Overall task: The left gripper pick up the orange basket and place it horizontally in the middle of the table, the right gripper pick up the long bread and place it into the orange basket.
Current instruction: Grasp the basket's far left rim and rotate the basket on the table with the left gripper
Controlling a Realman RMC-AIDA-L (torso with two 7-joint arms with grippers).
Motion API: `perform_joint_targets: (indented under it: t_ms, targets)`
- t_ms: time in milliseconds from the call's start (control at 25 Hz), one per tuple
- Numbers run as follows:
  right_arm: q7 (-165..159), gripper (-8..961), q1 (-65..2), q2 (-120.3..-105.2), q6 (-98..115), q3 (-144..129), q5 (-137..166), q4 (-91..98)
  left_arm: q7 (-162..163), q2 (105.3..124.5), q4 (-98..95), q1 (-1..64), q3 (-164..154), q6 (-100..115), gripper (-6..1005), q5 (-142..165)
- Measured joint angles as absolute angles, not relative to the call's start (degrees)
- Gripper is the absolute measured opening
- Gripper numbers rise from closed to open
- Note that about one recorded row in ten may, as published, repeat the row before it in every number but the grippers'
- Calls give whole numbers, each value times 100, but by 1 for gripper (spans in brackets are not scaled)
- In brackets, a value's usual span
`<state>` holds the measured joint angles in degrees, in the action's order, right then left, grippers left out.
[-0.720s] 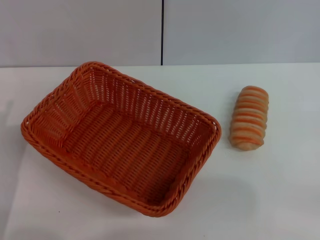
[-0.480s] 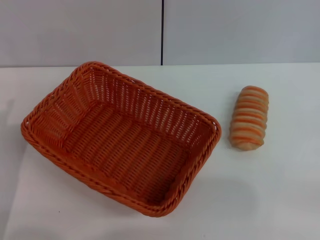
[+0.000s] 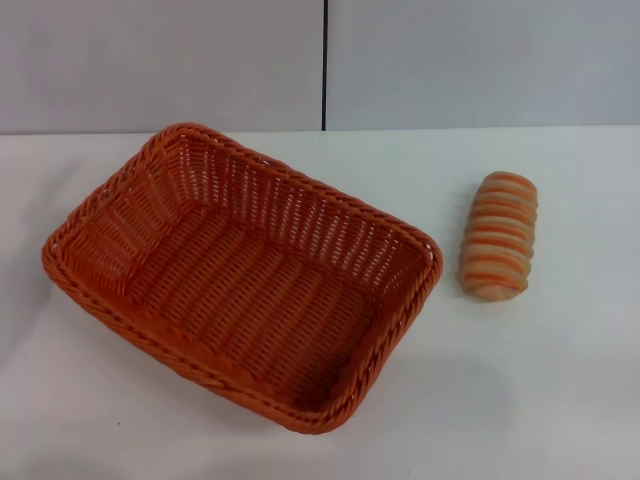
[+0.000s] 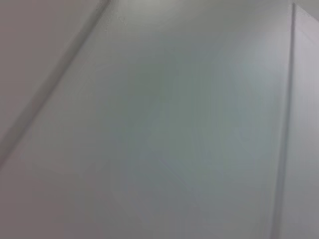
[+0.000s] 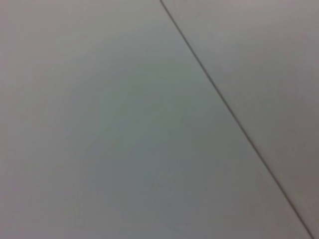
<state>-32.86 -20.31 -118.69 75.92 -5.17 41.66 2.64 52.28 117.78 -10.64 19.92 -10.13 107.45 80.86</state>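
Observation:
The orange basket (image 3: 240, 275) lies on the white table (image 3: 520, 390), left of centre in the head view, turned diagonally with one corner toward the back wall. It holds nothing. The long bread (image 3: 497, 236), a tan loaf with orange-brown stripes, rests on the table to the basket's right, a short gap away. Neither the left gripper nor the right gripper shows in any view. Both wrist views show only plain pale surfaces with a seam line.
A pale grey wall (image 3: 160, 60) with a dark vertical seam (image 3: 324, 65) runs behind the table. White tabletop stretches in front of the basket and around the bread.
A faint shadow at the table's left edge has shifted. The basket and the bread have not moved.

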Motion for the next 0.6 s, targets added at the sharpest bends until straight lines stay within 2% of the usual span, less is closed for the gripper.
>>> perform_joint_targets:
  t_ms: [160,320,360,400,520,600]
  targets:
    - [-3291,731,-2036,-11876,7585,-600,4166,233,6499,11753,-2072,2247,-1488,10297,770,8265]
    - [-3294,730,-2006,-11883,7584,-605,4166,224,8180,11637,-3507,2529,-2449,9587,764,8590]
    - [-3296,730,-1973,-11884,7584,-606,4165,218,9000,11522,-4143,2639,-2998,9263,763,8914]
    - [-3296,730,-1973,-11884,7584,-606,4165,218,9000,11522,-4143,2639,-2998,9263,762,8914]
    - [-3299,730,-1906,-11893,7577,-607,4166,202,9980,11346,-4985,2841,-3646,9007,757,9613]
    - [-3300,730,-1899,-11894,7566,-607,4165,194,10615,11338,-5688,3037,-3899,8900,755,10459]
